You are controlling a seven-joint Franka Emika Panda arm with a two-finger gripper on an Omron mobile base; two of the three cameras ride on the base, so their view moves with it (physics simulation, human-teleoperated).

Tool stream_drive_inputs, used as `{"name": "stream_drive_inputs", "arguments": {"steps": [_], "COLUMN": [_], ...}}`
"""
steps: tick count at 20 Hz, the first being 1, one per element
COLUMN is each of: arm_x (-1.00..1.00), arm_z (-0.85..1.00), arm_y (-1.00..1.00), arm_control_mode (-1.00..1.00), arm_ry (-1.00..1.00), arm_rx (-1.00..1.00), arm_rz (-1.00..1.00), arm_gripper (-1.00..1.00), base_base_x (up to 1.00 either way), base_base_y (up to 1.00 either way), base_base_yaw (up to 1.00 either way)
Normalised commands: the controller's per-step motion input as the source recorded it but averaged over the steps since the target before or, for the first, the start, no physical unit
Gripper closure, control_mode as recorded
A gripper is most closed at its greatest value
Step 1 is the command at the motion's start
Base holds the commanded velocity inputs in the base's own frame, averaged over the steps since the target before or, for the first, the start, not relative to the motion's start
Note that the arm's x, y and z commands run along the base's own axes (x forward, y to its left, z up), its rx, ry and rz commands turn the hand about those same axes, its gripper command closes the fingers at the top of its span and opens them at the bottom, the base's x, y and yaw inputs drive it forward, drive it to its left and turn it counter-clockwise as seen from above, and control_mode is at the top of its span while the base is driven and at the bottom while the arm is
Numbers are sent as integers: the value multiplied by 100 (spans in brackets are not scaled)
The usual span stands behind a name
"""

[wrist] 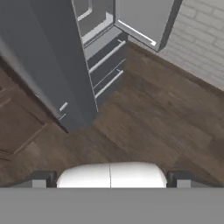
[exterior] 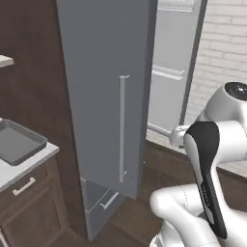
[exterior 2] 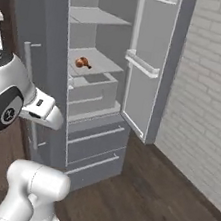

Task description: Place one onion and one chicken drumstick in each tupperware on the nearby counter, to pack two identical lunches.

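Observation:
A brown chicken drumstick (exterior 2: 82, 63) lies on a middle shelf inside the open fridge. One grey tupperware (exterior: 18, 143) sits empty on the pale counter (exterior: 30, 165) at the far left. No onion is in view. My gripper (wrist: 110, 179) hangs well back from the fridge and points down at the wooden floor in front of it. Its two dark fingertips (wrist: 42, 179) stand wide apart, open, with nothing between them. My white arm rises at the lower right in the left base view and at the left in the right base view.
The fridge's left door (exterior: 108, 96) is open, with a long vertical handle (exterior: 122, 128). Its right door (exterior 2: 148, 63) is swung open toward the brick wall (exterior 2: 207, 102). Two grey freezer drawers (exterior 2: 95, 140) sit below the shelves. Wooden floor (wrist: 148, 127) lies free before the fridge.

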Motion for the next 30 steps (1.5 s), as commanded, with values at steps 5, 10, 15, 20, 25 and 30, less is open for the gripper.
{"name": "stream_drive_inputs", "arguments": {"steps": [5, 10, 15, 20, 25, 30], "arm_x": [0, 0, 0, 0, 0, 0], "arm_z": [0, 0, 0, 0, 0, 0], "arm_y": [0, 0, 0, 0, 0, 0], "arm_control_mode": [100, 100, 100, 100, 100, 100], "arm_ry": [0, 0, 0, 0, 0, 0], "arm_rx": [0, 0, 0, 0, 0, 0], "arm_rz": [0, 0, 0, 0, 0, 0], "arm_gripper": [-100, -100, -100, -100, -100, -100], "base_base_x": [8, 71, 100, 61, 68, 8], "base_base_y": [-93, -84, -44, -31, -22, -8], "base_base_yaw": [-66, -50, 5, 45, 61, 59]}}
